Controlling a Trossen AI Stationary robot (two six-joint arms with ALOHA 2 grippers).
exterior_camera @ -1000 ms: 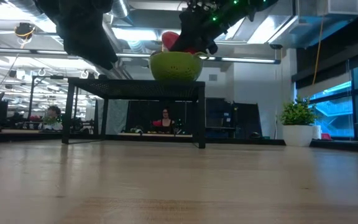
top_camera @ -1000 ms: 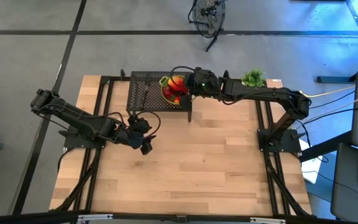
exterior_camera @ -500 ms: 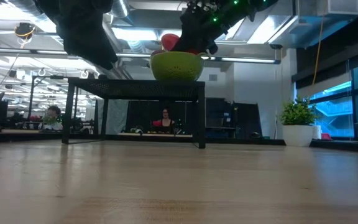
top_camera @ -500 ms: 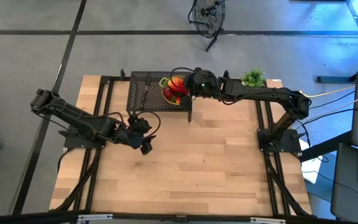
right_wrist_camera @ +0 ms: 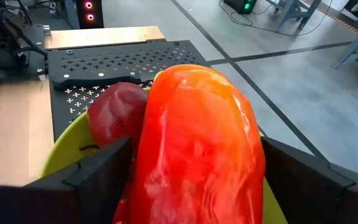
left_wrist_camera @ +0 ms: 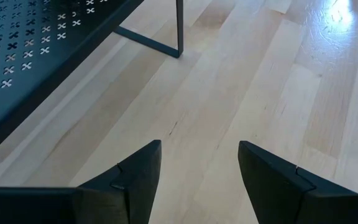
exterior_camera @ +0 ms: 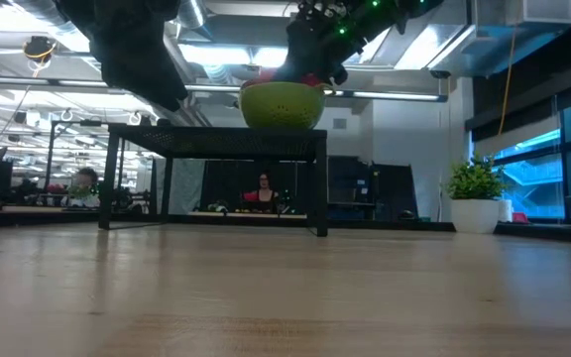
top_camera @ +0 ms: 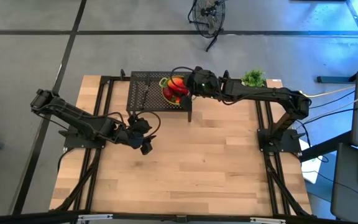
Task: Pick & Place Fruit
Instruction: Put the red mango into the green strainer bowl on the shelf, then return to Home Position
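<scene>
Right wrist view shows the right claw point(right_wrist_camera: 194, 180) opening around a glossy red oblong fruit point(right_wrist_camera: 197, 155), directly over the lime-green bowl point(top_camera: 168, 91) at the counter's far edge. Left claw point(left_wrist_camera: 197, 168) hangs open, empty. Placement looks nearly finished; release is under way.

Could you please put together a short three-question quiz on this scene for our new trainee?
1. True or false: the right hand is shut on the big red fruit.
2. What does the lime-green bowl stand on?
A. the wooden table
B. the black mesh rack
C. the floor
3. Fill in: the left hand hangs open over the bare ____.

Key: 1 false; 2 B; 3 table.
</scene>
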